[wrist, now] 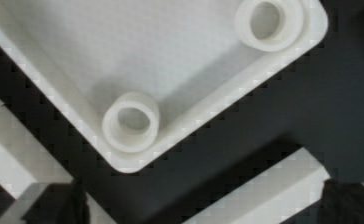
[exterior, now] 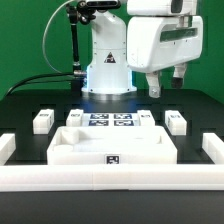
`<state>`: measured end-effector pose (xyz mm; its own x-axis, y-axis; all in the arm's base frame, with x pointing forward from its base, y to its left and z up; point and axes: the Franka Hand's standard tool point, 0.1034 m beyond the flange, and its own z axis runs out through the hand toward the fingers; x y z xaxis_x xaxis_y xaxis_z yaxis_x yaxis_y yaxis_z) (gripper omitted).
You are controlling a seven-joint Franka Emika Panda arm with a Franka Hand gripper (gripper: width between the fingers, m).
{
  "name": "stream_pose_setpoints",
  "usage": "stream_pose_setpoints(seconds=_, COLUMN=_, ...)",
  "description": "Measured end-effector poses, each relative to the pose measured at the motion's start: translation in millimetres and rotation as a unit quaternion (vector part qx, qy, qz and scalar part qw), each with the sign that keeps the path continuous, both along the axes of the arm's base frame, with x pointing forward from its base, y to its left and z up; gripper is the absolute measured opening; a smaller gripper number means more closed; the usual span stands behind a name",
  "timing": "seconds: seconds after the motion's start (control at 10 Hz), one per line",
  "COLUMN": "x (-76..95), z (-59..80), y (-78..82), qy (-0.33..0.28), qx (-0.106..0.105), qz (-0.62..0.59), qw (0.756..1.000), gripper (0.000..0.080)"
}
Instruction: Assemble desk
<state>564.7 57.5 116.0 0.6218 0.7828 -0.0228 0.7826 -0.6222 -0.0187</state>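
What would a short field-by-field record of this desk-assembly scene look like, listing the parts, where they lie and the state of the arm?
tabletop panel: flat at mid-table, rim up, no legs fitted
sockets: two round ones near a panel corner in the wrist view, both empty
left leg post: loose, at the exterior view's left of the panel
right leg post: loose, at the exterior view's right
marker board: behind the panel
barrier wall: in front of the panel
fingers: above the table, open, holding nothing

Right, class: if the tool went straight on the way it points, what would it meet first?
Probably the black table just outside the white tabletop, near its round corner socket, judging by the wrist view; the open tool hangs high, so depth is unclear.
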Motion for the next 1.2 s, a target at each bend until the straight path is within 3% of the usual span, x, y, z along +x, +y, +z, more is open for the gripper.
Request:
stream_pose_setpoints(seconds=0.8, x=0.0, z=-0.1, y=-0.4, qy=0.000, qx=0.000, qz=0.018, qw=1.000, gripper=0.0650)
stream_pose_setpoints(seconds=1.0, x=-12.2, z=2.7, y=-7.7, qy=-0.002, qx=-0.002, qz=0.093, qw=0.996, gripper=0.0650)
stream_pose_setpoints(seconds=1.2, x=-39.0, z=2.0, y=-28.1, qy=0.000, qx=-0.003, qz=0.213, qw=0.977, gripper=0.0650)
